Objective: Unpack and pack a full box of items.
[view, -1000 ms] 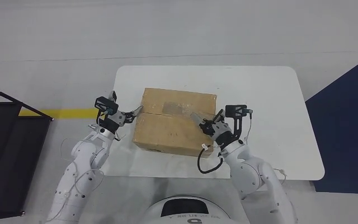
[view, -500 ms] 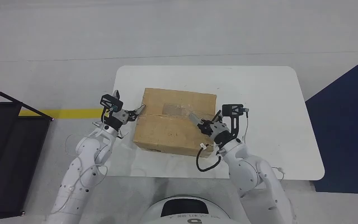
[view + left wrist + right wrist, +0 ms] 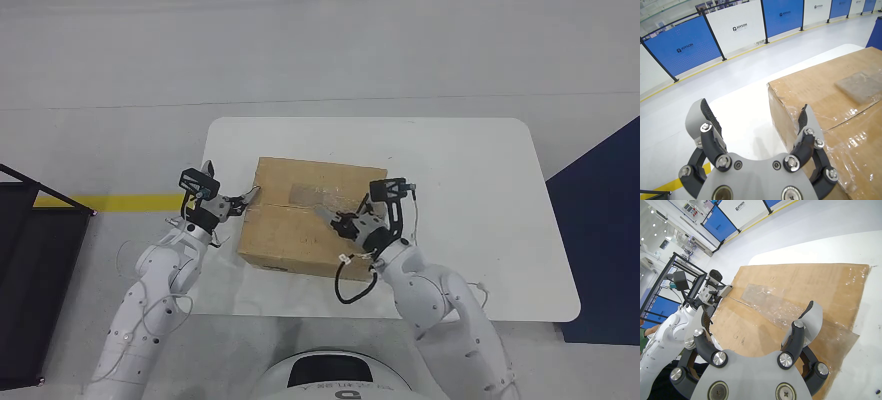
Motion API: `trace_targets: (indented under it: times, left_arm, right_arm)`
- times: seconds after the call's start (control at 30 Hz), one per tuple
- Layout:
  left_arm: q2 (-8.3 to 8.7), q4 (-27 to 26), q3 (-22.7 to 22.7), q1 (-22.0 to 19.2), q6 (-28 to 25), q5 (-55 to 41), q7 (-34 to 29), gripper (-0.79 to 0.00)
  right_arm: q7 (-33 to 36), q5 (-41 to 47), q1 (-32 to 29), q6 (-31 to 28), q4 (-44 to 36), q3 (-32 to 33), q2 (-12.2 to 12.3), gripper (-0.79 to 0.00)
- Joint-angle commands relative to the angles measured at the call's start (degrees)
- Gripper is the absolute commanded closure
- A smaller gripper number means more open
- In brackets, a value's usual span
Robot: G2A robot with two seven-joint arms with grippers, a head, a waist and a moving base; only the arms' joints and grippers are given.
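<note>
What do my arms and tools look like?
The left arm and right arm have white shells. The left tool and right tool share grey plates, black curved links, silver screws and black ribbed pads. A black cable loops by the right wrist.

Lighting: bright, even, from overhead; ceiling lamps (image 3: pixel 652 211) show as small white spots in the right wrist view.
Shadows: soft and faint; the box (image 3: pixel 312 215) has a side face darker than its top, toward the lower frame, on the pale table (image 3: pixel 470 170).
Glare: speckled highlights on the clear tape (image 3: pixel 770 309).
Distortion: wide-angle bowing of the fence panels (image 3: pixel 687 47).
</note>
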Motion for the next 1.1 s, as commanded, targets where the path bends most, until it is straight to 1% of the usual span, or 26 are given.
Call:
trace_targets:
  times: [0.0, 0.1, 0.2, 0.3, 0.4, 0.5, 0.57, 0.7, 0.93, 1.07]
  left_arm:
    - [-0.01, -0.06, -0.02, 0.04, 0.07, -0.08, -0.02, -0.785]
    - [-0.01, -0.19, -0.04, 0.13, 0.02, -0.19, 0.0, -0.785]
    - [-0.01, -0.07, -0.01, 0.13, 0.01, -0.19, -0.01, -0.785]
    - [-0.08, 0.45, 0.28, -0.18, 0.17, -0.17, -0.03, -0.785]
    - [-0.12, 0.69, 0.53, -0.45, 0.23, -0.11, -0.03, -0.785]
    - [-0.15, 0.71, 0.65, -0.62, 0.15, -0.24, -0.2, -0.785]
    - [-0.15, 0.73, 0.68, -0.7, 0.2, 0.0, -0.2, -0.785]
    - [-0.16, 0.8, 0.71, -0.78, 0.16, -0.09, -0.34, -0.785]
    - [-0.14, 0.99, 0.49, -0.74, 0.11, -0.27, -0.14, -0.785]
    - [-0.15, 1.04, 0.41, -0.72, 0.09, -0.46, -0.02, -0.785]
  right_arm:
    - [-1.66, -0.83, -0.06, -0.34, -0.9, -0.16, 0.03, -0.785]
    - [-4.55, -2.53, -2.96, 1.02, -3.86, 1.72, 0.34, -0.785]
    - [-6.73, -1.87, -7.12, 1.92, -6.35, 5.25, 0.76, -0.785]
    - [-7.49, -1.58, -10.32, 3.13, -7.62, 7.99, 1.06, -0.785]
    - [-6.13, -2.27, -11.56, 5.13, -7.78, 8.95, 1.22, -0.785]
    - [-3.24, -2.1, -10.23, 5.68, -6.49, 8.34, 1.26, -0.785]
    - [-2.13, -1.68, -8.92, 4.78, -5.74, 7.33, 1.24, -0.785]
    - [-1.26, -1.08, -6.72, 3.48, -4.49, 5.71, 1.18, -0.785]
    - [-0.7, -1.25, -5.03, 3.58, -4.15, 4.29, 1.17, -0.785]
    - [0.65, -0.43, -3.33, 3.72, -2.39, 3.53, 1.12, -0.785]
